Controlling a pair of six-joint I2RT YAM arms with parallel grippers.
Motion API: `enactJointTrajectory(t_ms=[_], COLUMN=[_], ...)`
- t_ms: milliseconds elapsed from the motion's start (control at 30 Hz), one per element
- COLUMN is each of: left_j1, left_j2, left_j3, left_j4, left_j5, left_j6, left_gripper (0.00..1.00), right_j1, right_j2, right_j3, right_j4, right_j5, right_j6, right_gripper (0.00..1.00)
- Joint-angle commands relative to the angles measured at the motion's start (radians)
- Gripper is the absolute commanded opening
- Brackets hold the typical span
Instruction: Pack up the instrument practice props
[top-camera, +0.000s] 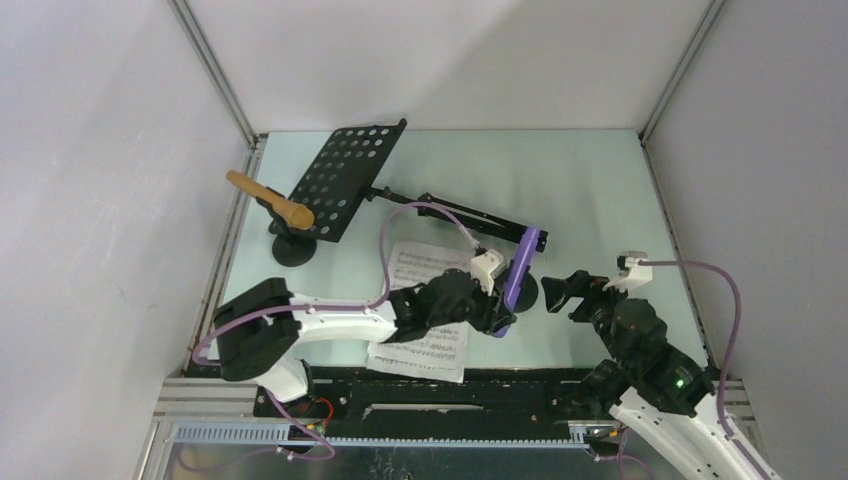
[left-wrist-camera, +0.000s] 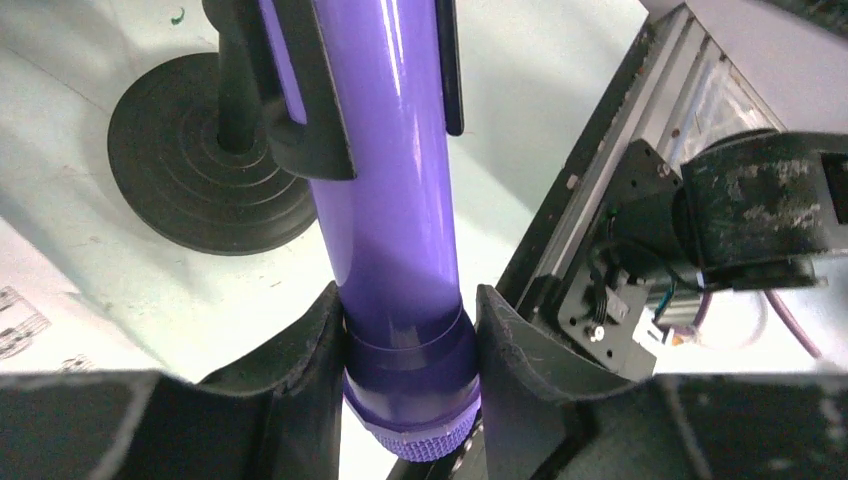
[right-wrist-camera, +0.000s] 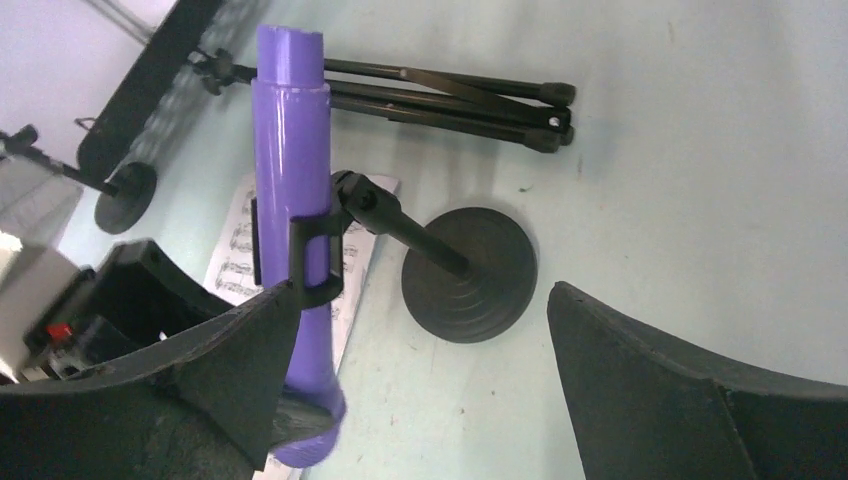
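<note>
Gripping purple microphone, left jaws; holder clip around shaft, sheet music beside.

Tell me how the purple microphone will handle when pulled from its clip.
Probably slippery: the purple microphone is glossy. Likely rigid, a hard tube. The clip hugs it, so the round base may lift or tip with it.

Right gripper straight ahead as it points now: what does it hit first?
Likely the black holder base, framed by the open right gripper in its wrist view; depth unclear.

Bright even light, soft shadows, near fingers perhaps blurred
</note>
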Motion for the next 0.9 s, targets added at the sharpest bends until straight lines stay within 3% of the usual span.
enactJointTrajectory(t_ms=[0, 200, 333, 567, 733, 867], left_j1=[0.068, 0.127, 0.182, 0.256, 0.278, 0.298], left_j2=[-0.115, -0.156, -0.161, -0.197, -0.194, -0.191], left_j3=[-0.015, 0.079, 0.109, 0.114, 0.129, 0.127], left_j4=[-0.119, -0.344, -0.434, -0.492, -0.541, -0.549], left_j5=[0.273, 0.468, 0.570, 0.668, 0.733, 0.745], left_j6=[0.171, 0.371, 0.448, 0.500, 0.555, 0.562], left_gripper=[0.00, 0.00, 0.00, 0.00, 0.00, 0.00], right_j1=[-0.007, -0.006, -0.001, 0.027, 0.036, 0.053], right_j2=[-0.137, -0.272, -0.247, -0.051, 0.176, 0.329], right_j3=[-0.137, -0.337, -0.470, -0.566, -0.573, -0.548], right_j4=[0.245, 0.464, 0.689, 0.967, 1.213, 1.256], right_j5=[-0.098, -0.248, -0.301, -0.314, -0.416, -0.443], right_j6=[-0.119, -0.249, -0.292, -0.409, -0.512, -0.554], right_gripper=[1.00, 1.00, 1.00, 1.00, 1.00, 0.99])
